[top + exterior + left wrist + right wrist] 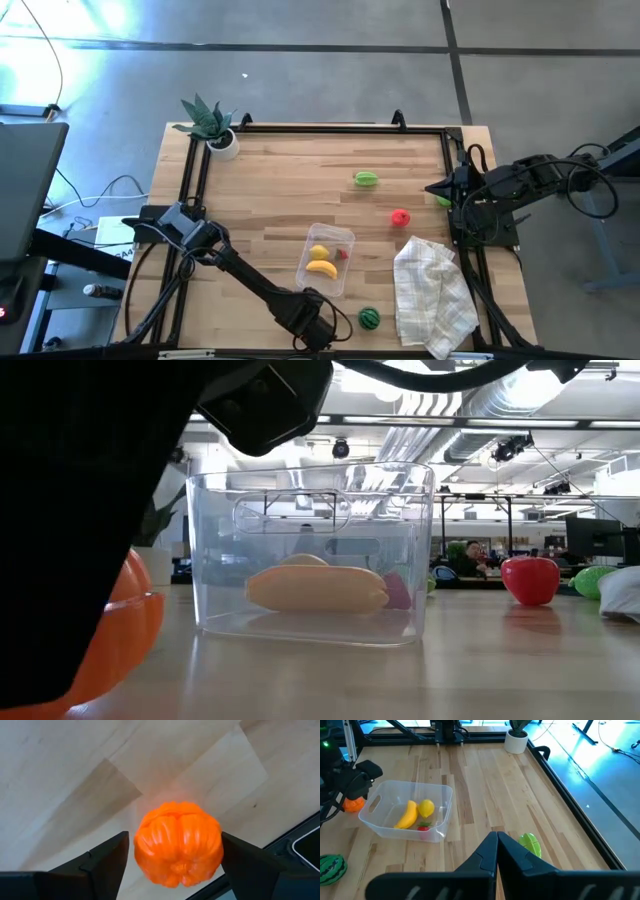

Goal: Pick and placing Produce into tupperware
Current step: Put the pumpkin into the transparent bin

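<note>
An orange [179, 845], ribbed and bright, lies on the wood near the table's near edge, between the fingers of my open left gripper [175, 840]; the low view shows part of the orange [130, 630] behind the dark gripper. The clear tupperware [327, 258] stands just beyond it and holds a banana [407, 815], a lemon [426, 808] and a small red piece [423, 826]. A striped watermelon [369, 318], a red fruit [400, 217] and a green fruit [366, 179] lie loose on the table. My right gripper [496, 851] is shut at the right edge, next to a green piece [531, 845]. My left gripper comes at the orange from above, pointing down, with one finger [107, 860] on each side of its widest part. One finger's edge [235, 855] meets the orange's outline, and a thin gap shows at the other. Whether it touches the orange, I cannot tell.
A white checked cloth [432, 295] lies crumpled at the table's near right corner. A spiky potted plant [212, 125] stands at the far left corner. A black frame rail [320, 128] runs around the table. Bare wood lies between the tupperware and the far rail.
</note>
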Robot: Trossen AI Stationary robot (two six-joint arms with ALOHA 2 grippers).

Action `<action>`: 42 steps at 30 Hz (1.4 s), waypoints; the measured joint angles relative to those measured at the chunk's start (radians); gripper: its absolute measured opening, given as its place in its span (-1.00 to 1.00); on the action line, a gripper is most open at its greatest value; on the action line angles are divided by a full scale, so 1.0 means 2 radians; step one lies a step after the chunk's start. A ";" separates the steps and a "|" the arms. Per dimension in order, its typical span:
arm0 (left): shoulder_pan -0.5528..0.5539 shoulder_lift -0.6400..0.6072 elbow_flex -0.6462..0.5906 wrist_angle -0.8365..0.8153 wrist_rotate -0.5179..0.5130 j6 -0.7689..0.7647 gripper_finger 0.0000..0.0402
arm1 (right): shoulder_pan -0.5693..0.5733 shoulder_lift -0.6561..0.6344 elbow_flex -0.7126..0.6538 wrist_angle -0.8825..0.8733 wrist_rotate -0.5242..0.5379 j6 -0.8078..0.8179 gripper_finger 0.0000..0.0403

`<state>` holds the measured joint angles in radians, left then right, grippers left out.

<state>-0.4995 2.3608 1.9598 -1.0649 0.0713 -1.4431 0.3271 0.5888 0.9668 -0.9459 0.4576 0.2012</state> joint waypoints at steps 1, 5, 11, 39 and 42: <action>0.000 0.000 0.000 0.000 0.000 0.000 0.38 | 0.000 0.000 0.000 0.000 0.000 0.000 -1.00; 0.000 0.000 0.000 0.003 0.000 0.000 0.29 | 0.000 0.000 0.000 0.000 0.000 0.000 -1.00; 0.000 0.000 0.000 0.006 0.000 0.000 0.23 | 0.000 0.000 0.000 0.000 0.000 0.000 -1.00; 0.000 0.000 0.000 0.003 -0.006 0.043 0.34 | 0.000 0.000 0.000 0.000 0.000 0.000 -1.00; 0.000 0.000 0.000 0.003 -0.006 0.043 0.28 | 0.000 0.000 0.000 0.000 0.000 0.000 -1.00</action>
<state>-0.4995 2.3608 1.9598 -1.0595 0.0589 -1.3575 0.3268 0.5888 0.9668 -0.9459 0.4573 0.2012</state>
